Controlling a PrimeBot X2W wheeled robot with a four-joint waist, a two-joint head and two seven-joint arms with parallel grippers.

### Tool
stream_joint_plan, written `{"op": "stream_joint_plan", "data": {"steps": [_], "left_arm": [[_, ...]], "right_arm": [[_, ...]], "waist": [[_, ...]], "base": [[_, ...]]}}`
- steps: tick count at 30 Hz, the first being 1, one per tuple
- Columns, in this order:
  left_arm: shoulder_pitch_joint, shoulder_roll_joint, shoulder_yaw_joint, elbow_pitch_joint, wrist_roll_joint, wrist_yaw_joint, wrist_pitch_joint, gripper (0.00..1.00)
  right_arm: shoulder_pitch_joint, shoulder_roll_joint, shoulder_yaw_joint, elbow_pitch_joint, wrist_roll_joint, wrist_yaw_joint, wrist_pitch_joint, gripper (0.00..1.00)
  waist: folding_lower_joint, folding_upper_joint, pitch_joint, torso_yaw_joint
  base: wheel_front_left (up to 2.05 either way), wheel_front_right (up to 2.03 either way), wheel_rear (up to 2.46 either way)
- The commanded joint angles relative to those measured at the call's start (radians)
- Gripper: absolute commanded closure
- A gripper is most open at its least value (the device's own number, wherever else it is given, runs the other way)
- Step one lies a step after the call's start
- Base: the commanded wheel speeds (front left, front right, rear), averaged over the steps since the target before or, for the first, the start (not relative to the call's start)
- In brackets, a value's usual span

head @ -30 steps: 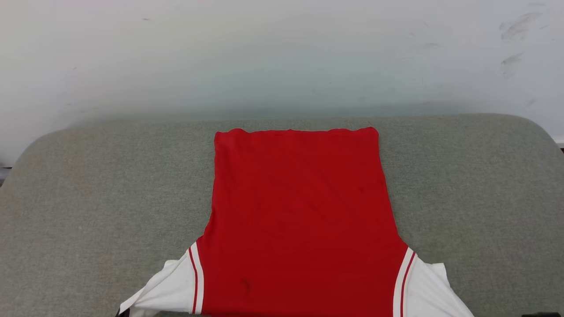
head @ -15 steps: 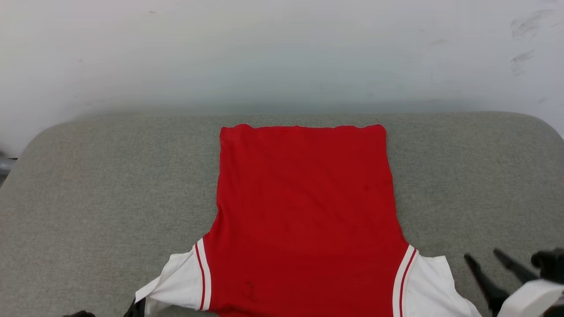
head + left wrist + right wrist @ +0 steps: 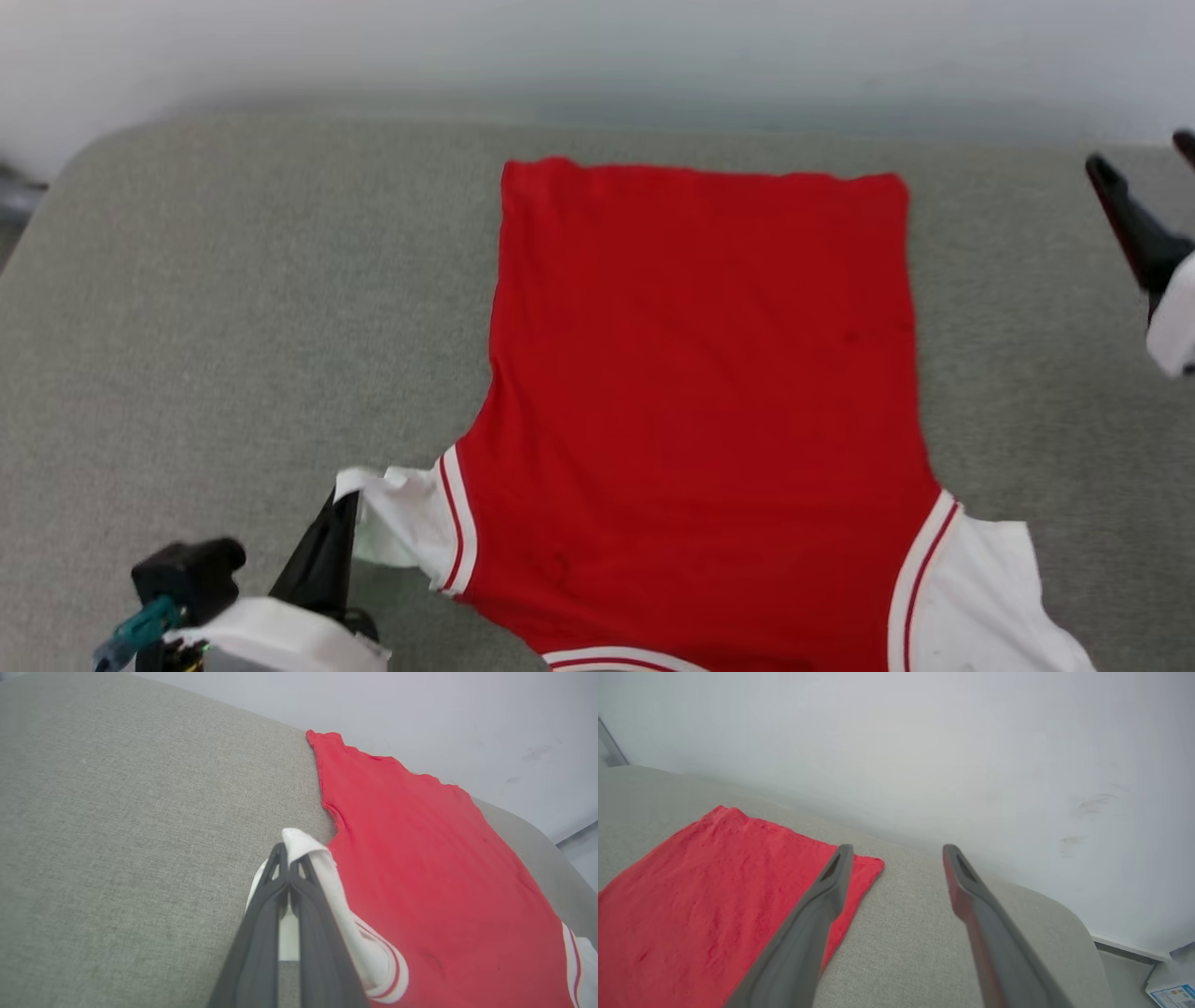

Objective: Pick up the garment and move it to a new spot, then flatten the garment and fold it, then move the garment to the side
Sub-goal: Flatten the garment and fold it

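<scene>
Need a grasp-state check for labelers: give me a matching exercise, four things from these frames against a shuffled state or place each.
Things:
1. left gripper
2. right gripper
3. garment
4. wall

States or places:
A. open, holding nothing
B. pale, behind the grey surface
C. shut on the white sleeve
D. spread on the grey surface

Pairs: 1-C, 2-A, 3-D, 4-B
</scene>
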Motion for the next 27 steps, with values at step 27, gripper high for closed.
{"op": "stream_joint_plan", "data": {"steps": [27], "left_arm": [[-0.265,-0.208,0.004,0.06,0.136,-0.127,-0.03,1.0]], "right_arm": [[-0.571,-0.071,0.254,0.557,-0.005,-0.001,0.647,0.0]], "waist": [[-0.0002,-0.0001,0.429,0.242]], "base": [[0.0,0.0,0.0]]}}
